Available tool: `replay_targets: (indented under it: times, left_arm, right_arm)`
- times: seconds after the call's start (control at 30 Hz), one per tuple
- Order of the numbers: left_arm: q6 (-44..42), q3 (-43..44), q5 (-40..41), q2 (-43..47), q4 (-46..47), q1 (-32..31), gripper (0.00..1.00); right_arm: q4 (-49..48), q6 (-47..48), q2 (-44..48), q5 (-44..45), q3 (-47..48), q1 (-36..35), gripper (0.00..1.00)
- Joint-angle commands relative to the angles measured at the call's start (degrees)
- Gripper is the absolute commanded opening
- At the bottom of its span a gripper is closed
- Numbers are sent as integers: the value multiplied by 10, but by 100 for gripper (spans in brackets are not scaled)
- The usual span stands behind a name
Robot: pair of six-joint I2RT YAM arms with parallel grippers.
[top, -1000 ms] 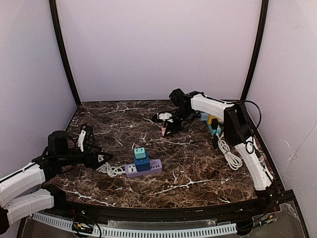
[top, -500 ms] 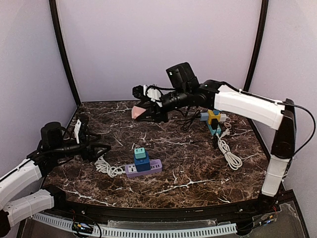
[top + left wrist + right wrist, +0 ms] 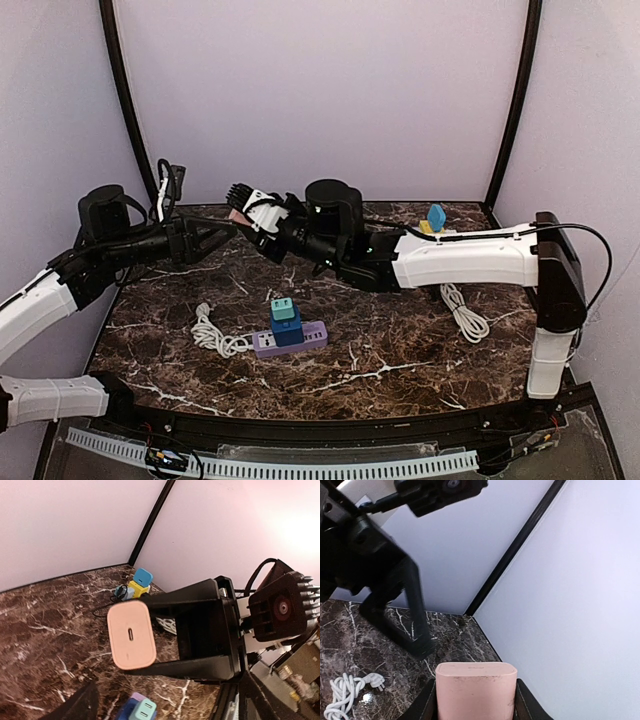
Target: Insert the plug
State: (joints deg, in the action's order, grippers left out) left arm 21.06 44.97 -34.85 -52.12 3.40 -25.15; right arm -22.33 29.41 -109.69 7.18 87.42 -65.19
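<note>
Right end effector (image 3: 148, 635) swung to the rear-left of the bench (image 3: 400, 350) w/ pink USB-C charger (image 3: 131, 635) clamped; left end effector (image 3: 218, 236) rose, spread wide, empty. Handover likely needed square alignment before closing.

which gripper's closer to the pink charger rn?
Right. The right gripper is shut on the pink charger, holding it above the table. The left gripper faces it, open, a short gap away.

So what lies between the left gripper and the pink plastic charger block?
Nothing: the left wrist view shows only air between the left gripper and the pink charger block in the right gripper.
</note>
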Motion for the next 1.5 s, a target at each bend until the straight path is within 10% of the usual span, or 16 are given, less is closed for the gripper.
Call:
replay_targets:
  times: [0.0,0.2,1.03,1.27,1.47]
  left_arm:
    - [19,1,29,-2,-21,-13,71]
    - [26,1,60,-3,-1,-15,49]
    - [16,66,7,-29,20,22,66]
    - [-13,60,26,-39,-30,6,29]
    - [-8,45,11,-39,-51,-6,39]
  right_arm:
    - [-70,1,-7,47,29,-15,0]
    - [-74,41,-15,16,31,-35,0]
    - [-69,54,-18,10,28,-40,0]
    - [-82,52,-8,16,18,-41,0]
    - [-74,61,-15,41,29,-40,0]
